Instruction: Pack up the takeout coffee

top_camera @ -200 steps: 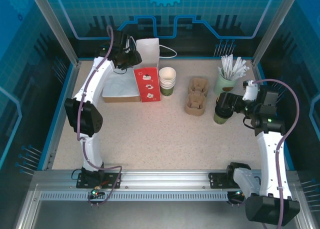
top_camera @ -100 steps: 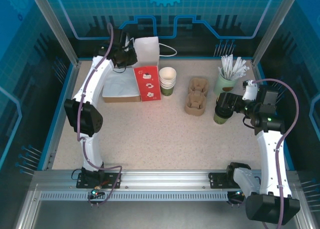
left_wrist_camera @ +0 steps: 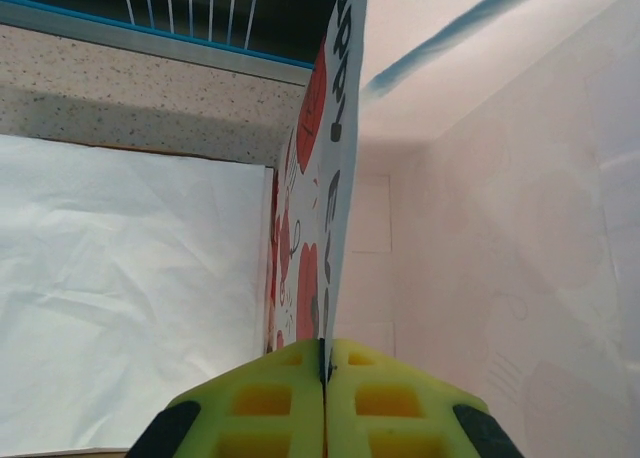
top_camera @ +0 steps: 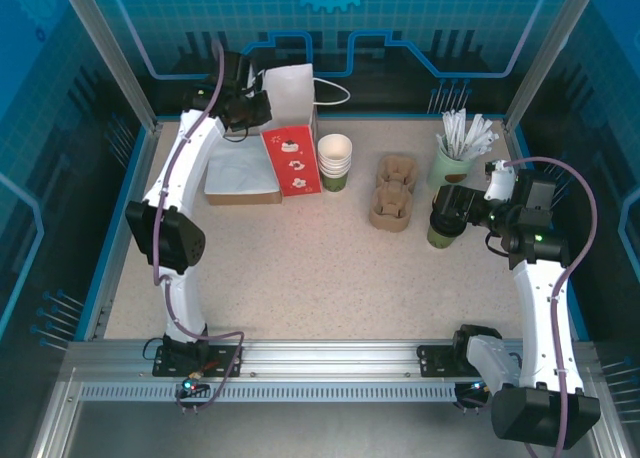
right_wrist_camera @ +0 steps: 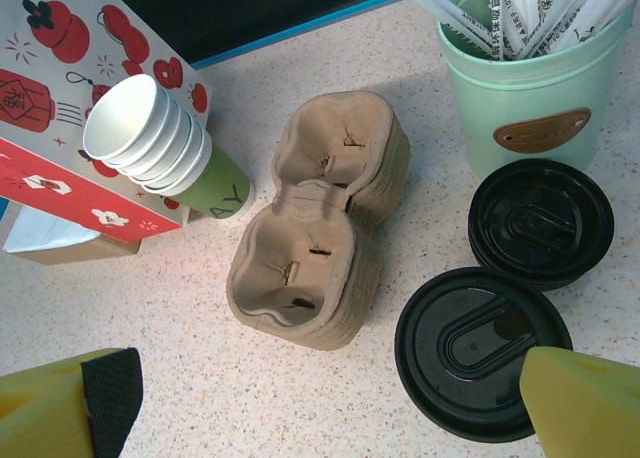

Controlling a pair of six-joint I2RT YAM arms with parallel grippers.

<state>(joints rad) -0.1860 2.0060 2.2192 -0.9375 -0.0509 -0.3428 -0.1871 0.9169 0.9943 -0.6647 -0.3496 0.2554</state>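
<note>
The small dark green paper coffee cup (top_camera: 437, 240), closed with a round black lid (right_wrist_camera: 483, 353), is seen standing on the speckled beige table (top_camera: 300, 268) at the right side, just in front of the pale-green pot of white wrapped sticks (top_camera: 452, 165). The right gripper (top_camera: 450, 211) is held over it with the jaws wide apart. In the right wrist view the lid lies between the yellow-green fingers (right_wrist_camera: 70, 408), close to the right-hand one; whether it is touched cannot be told. A stack of black lids (right_wrist_camera: 541, 221) is placed just beside it. The tall white paper bag with a red printed side (top_camera: 290, 93) is being lifted at the back, just left of the middle, well apart from the cup. Its upper wall is pinched by the left gripper (left_wrist_camera: 325, 373), whose pads are pressed together on the paper. Between bag and cup, a stack of green paper cups (top_camera: 335, 163) and a stack of brown pulp cup carriers (top_camera: 392, 191) are found.
</note>
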